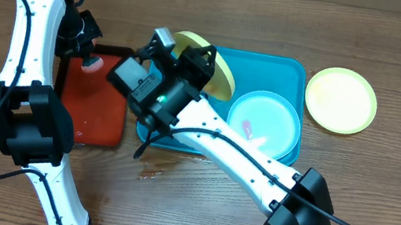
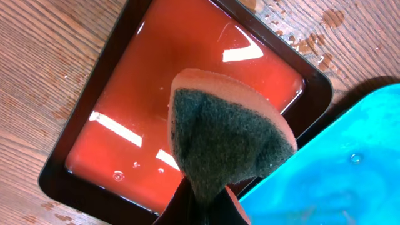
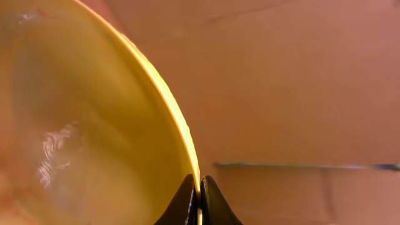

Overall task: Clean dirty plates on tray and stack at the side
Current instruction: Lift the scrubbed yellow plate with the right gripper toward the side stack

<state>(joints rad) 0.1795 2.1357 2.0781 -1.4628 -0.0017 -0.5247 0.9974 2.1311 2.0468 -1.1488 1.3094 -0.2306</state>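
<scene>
My right gripper (image 1: 201, 63) is shut on the rim of a yellow-green plate (image 1: 222, 73) and holds it tilted on edge over the left end of the teal tray (image 1: 291, 69). In the right wrist view the fingers (image 3: 199, 190) pinch that plate's rim (image 3: 94, 125). A pale mint plate (image 1: 265, 122) with a red smear lies flat in the tray. Another yellow-green plate (image 1: 341, 100) lies on the table to the right of the tray. My left gripper (image 2: 206, 209) is shut on a pink sponge with a dark green pad (image 2: 231, 137), held over the red tray (image 2: 175, 87).
The red tray with a black rim (image 1: 96, 115) sits just left of the teal tray and holds a film of water. The teal tray's corner (image 2: 340, 169) is wet. Water drops lie on the wooden table (image 1: 148, 174) in front of the trays.
</scene>
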